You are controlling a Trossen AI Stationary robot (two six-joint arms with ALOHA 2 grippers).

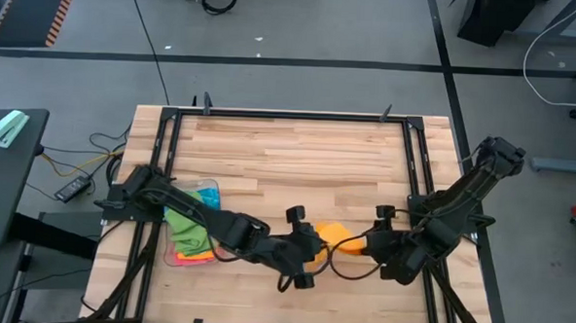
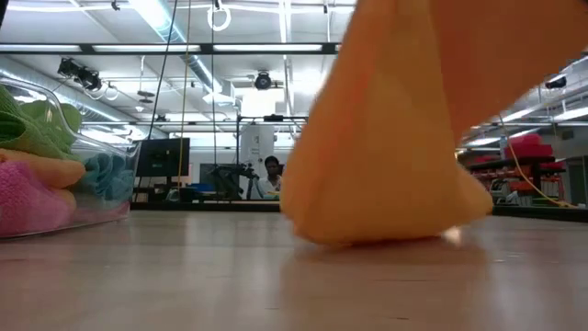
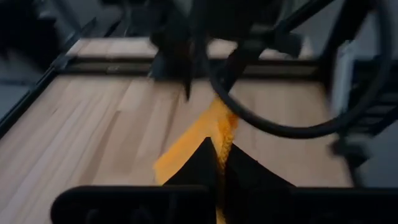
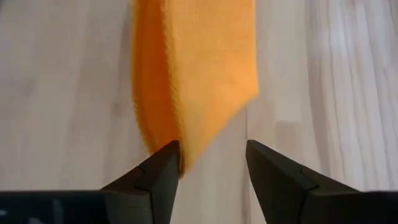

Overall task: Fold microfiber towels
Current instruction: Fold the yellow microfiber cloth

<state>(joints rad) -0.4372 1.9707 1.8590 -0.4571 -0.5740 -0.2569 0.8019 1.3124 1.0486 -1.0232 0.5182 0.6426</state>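
An orange microfiber towel [image 1: 333,236] is bunched near the table's front middle, between my two grippers. In the low view its lower part [image 2: 386,221] rests on the wood and the rest rises up to the right. My left gripper [image 1: 310,252] is shut on the towel's left end. My right gripper [image 4: 211,163] is open, and a corner of the towel [image 4: 199,81] reaches into the gap between its fingers. More towels, green [image 1: 186,225], blue, pink and orange, lie in a clear plastic tray [image 1: 172,257] at the left. My left gripper pinches an edge of the orange towel [image 3: 221,134] between its two shut fingers, coming level from the table's left. The towel runs away from the fingers toward my right arm, with its lower part on the table. My right gripper's one finger [image 4: 163,163] stands right at the towel's corner; I cannot tell whether it touches.
The clear tray with the other towels stands at the left [image 2: 55,184], under my left arm. A black frame [image 1: 290,115] runs around the tabletop. Bare wood [image 1: 288,162] lies toward the far edge. A person shows far off in the room [image 2: 271,175].
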